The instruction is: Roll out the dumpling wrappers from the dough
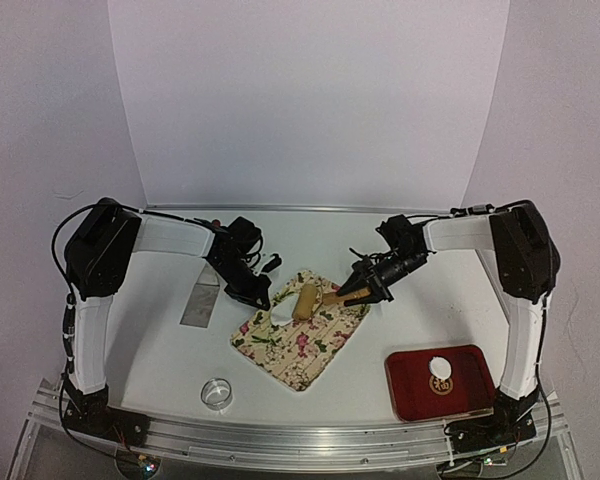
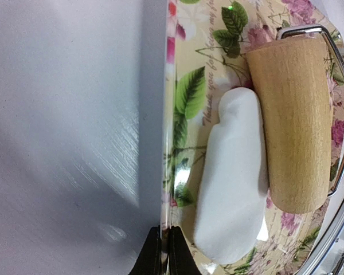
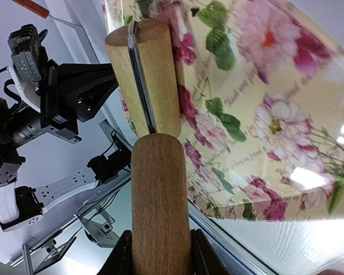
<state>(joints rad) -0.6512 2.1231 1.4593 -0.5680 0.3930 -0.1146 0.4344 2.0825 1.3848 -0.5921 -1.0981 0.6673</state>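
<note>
Setting: white table (image 1: 430,250) before a plain pale backdrop, with two robot arms reaching in from the near edge.
Centre: flowered tray (image 1: 315,350) lying cornerwise, with a lump of white dough (image 1: 282,318) on its 10 o'clock part.
Roller: wooden roller (image 1: 307,300) resting on the tray, touching the dough's 3 o'clock flank. Its drum runs roughly 12 to 6 and its handle (image 3: 160,206) points to 3.
Right gripper (image 1: 368,288): fingers (image 3: 121,258) clamped on either side of the handle.
Left gripper (image 1: 260,298): fingers (image 2: 152,258) pressed together at the tray's 9 o'clock rim. Whether they nip the rim is unclear.
Key relation: the dough lies at 9 o'clock of the drum, its long axis parallel to the drum's. A push toward 9 would likely roll across its short width. The right arm has the tool; the left is nearer the dough.
Finished piece: one round dumpling wrapper (image 1: 439,366) on a red tray (image 1: 410,400) at 5 o'clock.
Elsewhere: ring cutter (image 1: 217,392) at 7 o'clock, flat metal scraper (image 1: 200,300) at 9.
</note>
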